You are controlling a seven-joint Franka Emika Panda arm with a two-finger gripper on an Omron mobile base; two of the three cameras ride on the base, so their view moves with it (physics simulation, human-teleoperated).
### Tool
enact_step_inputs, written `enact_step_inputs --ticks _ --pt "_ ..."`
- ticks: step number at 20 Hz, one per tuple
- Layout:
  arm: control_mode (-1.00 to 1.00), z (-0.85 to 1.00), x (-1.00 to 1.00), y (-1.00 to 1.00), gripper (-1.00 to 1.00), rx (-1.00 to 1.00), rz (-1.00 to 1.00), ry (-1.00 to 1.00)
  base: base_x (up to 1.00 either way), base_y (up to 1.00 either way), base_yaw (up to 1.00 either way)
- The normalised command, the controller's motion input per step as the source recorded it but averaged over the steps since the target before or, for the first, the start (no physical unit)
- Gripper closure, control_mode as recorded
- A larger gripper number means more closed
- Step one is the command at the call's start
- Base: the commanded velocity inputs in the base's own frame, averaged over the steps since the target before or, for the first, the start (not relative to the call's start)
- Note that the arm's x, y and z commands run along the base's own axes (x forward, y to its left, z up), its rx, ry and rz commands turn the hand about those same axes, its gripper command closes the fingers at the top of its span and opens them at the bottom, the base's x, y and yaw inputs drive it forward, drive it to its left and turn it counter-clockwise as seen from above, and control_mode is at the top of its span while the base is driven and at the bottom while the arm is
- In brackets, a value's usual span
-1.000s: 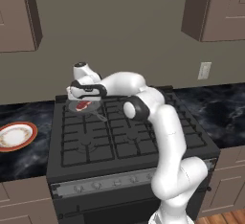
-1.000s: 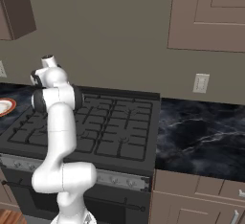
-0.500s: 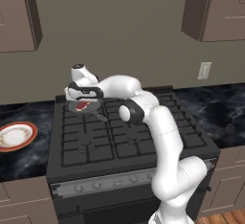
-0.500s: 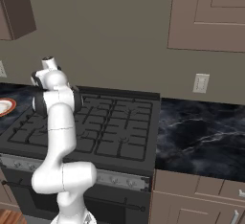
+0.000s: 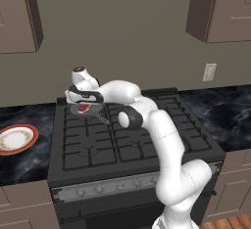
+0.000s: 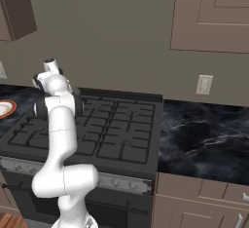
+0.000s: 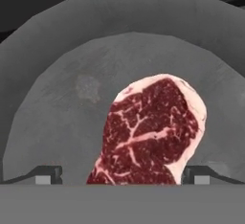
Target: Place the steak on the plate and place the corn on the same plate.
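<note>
Item: steak (image 7: 153, 132), lying flat in the frying pan (image 7: 62, 122) on the stove's rear left burner. Gripper (image 7: 122, 175): jaws wide, tips straddling the meat. Plate (image 5: 15, 139): well apart, left counter. Risk for you: thin, flat meat; closing too high slips off it.

The steak (image 7: 150, 134) lies in the frying pan (image 7: 57, 113) on the stove (image 5: 122, 145). The plate (image 5: 17, 139) sits on the counter (image 5: 14, 162), left of the stove.

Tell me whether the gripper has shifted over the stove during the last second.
Yes. In the left base view the gripper has crept left and slightly down toward the stove's back-left corner, over the steak in the pan.
</note>
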Motion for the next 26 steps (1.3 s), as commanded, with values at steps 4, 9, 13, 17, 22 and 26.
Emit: enact_step_inputs --ticks 4,9,13,17,22,26 --pt "-1.00 -0.10 0.15 0.04 -1.00 0.00 0.00 0.00 0.00 0.00 0.00" --pt "-1.00 -0.08 0.08 0.09 -1.00 0.00 0.00 0.00 0.00 0.00 0.00" --pt "-1.00 -0.04 0.01 0.11 -1.00 0.00 0.00 0.00 0.00 0.00 0.00" --pt "-1.00 -0.07 0.00 0.05 -1.00 0.00 0.00 0.04 0.00 0.00 0.00" --pt "-1.00 -0.31 0.00 0.02 -1.00 0.00 0.00 0.05 0.00 0.00 0.00" --pt "-1.00 -0.57 0.00 0.02 -1.00 0.00 0.00 0.04 0.00 0.00 0.00"
